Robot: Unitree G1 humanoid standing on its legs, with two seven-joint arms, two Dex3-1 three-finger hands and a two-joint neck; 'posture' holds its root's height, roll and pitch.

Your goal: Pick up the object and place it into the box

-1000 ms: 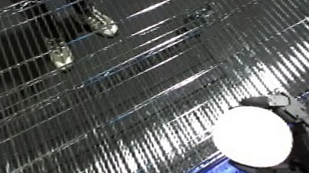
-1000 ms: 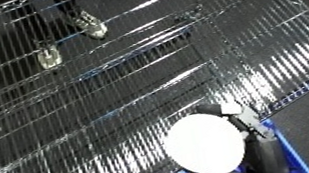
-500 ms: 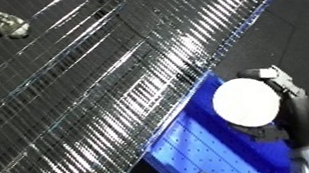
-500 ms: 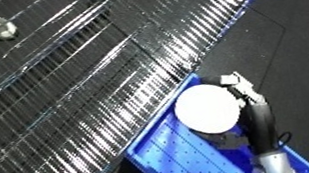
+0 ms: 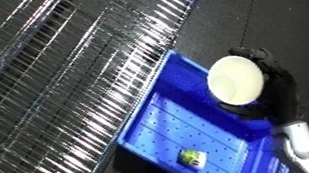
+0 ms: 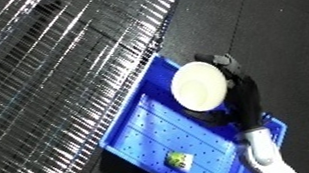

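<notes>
1. Now the right hand [image 5: 273, 92] has its fingers curled around a white round object [image 5: 235, 80], maybe a bowl, and carries it over the far end of the blue bin [image 5: 154, 135].
2. The step in hand looks like the placing: the object is already above the bin, which sits just beside the wire shelf [image 5: 59, 75].
3. The next move probably needs lowering the hand and opening the fingers inside the walls.
4. A small green item [image 5: 192, 158] lies in the bin; no writing on it can be read.
5. The left hand is not visible.
</notes>
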